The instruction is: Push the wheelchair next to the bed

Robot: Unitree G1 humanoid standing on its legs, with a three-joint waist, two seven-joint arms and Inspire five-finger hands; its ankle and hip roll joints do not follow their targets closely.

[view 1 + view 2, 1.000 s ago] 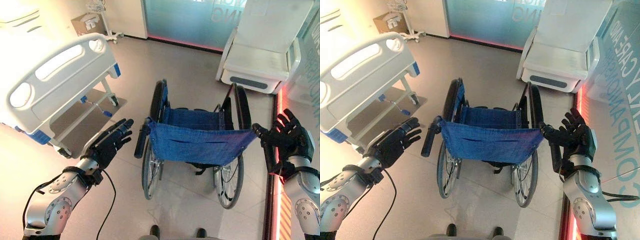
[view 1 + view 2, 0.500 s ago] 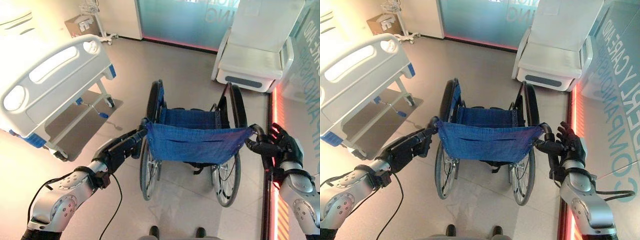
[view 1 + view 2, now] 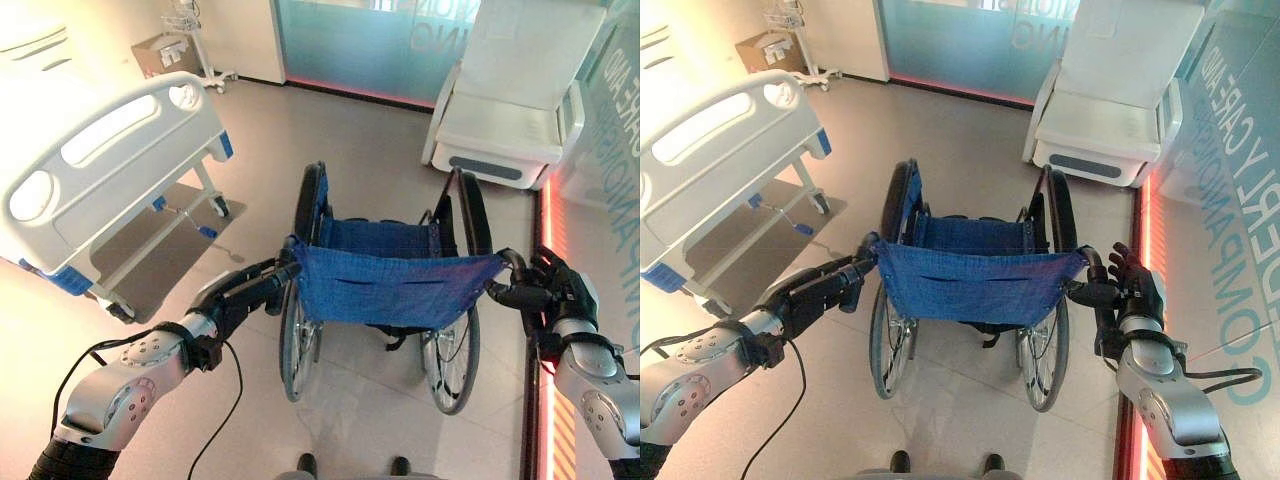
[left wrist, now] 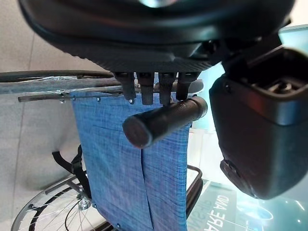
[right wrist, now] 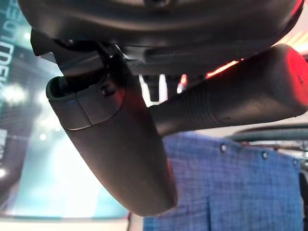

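The hospital bed (image 3: 95, 160) stood at the left of the room, with its white footboard turned toward the middle and its wheeled frame on the grey floor (image 3: 370, 140). A white reclining chair (image 3: 515, 110) stood at the far right, in front of a frosted glass wall (image 3: 350, 40). A cardboard box (image 3: 165, 52) and a small wheeled stand (image 3: 195, 40) were in the far left corner, behind the bed.

The wheelchair (image 3: 395, 280) was in the middle of the floor, directly in front of the robot, with its blue fabric backrest toward the camera and its two large wheels at the sides. It was well apart from the bed, to the right of the footboard, and it pointed toward the far wall.

The left hand (image 3: 240, 297) was at the left push handle (image 4: 163, 120) of the wheelchair. In the left wrist view the fingers (image 4: 144, 89) lay over the black grip and the thumb stood at the other side of it, but the hand was not yet closed around the handle. The right hand (image 3: 1132, 292) was at the right push handle (image 5: 231, 94). In the right wrist view the grip passed between the palm and the thumb, but the fingers were not yet curled around it. A red light strip (image 3: 545, 230) ran along the floor just beside the right hand.
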